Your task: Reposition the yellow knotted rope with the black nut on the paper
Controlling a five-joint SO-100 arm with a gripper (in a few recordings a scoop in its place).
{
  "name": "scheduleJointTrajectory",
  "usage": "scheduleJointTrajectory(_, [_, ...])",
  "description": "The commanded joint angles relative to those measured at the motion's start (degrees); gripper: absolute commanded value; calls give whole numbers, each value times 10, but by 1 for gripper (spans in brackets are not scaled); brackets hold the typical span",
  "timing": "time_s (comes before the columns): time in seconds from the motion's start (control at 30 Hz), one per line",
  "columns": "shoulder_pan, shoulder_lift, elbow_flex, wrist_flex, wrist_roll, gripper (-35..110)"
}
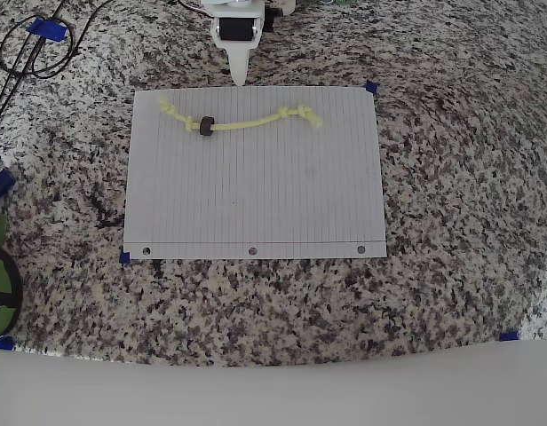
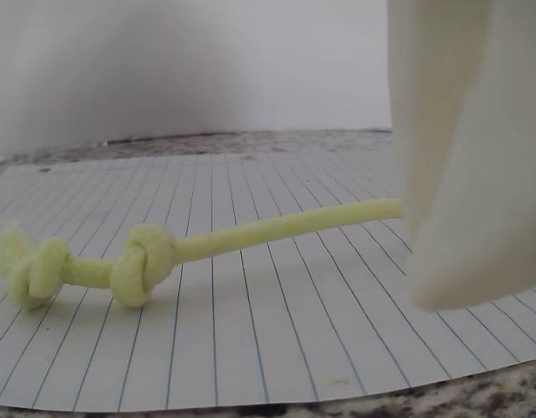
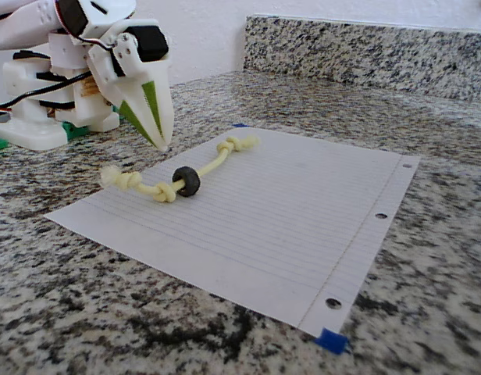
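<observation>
The yellow knotted rope (image 1: pixel 247 122) lies across the far part of the paper (image 1: pixel 256 195), with knots at both ends. The black nut (image 1: pixel 205 126) is threaded on it near its left end in the overhead view. My white gripper (image 1: pixel 239 80) is shut on nothing, its tip at the paper's far edge, just behind the rope and apart from it. In the fixed view the gripper (image 3: pixel 164 143) hangs slightly above the paper (image 3: pixel 287 211), close to the rope (image 3: pixel 213 166) and nut (image 3: pixel 187 181). The wrist view has the rope's knotted end (image 2: pixel 137 261) at left and my fingers (image 2: pixel 459 174) at right.
The paper rests on a granite counter with blue tape marks (image 1: pixel 371 87) at its corners. A thin black cable loop (image 1: pixel 34 49) lies at the far left. A green and black object (image 1: pixel 0 284) sits at the left edge. The arm base (image 3: pixel 45 117) stands behind the paper.
</observation>
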Motion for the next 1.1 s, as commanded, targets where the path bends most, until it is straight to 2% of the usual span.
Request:
scheduleJointTrajectory(0.0, [2, 4, 1, -6, -4, 0])
scheduleJointTrajectory(0.27, [1, 4, 1, -6, -1, 0])
scheduleJointTrajectory(0.37, [1, 4, 1, -6, 0, 6])
scheduleJointTrajectory(1.07, [1, 4, 1, -6, 0, 6])
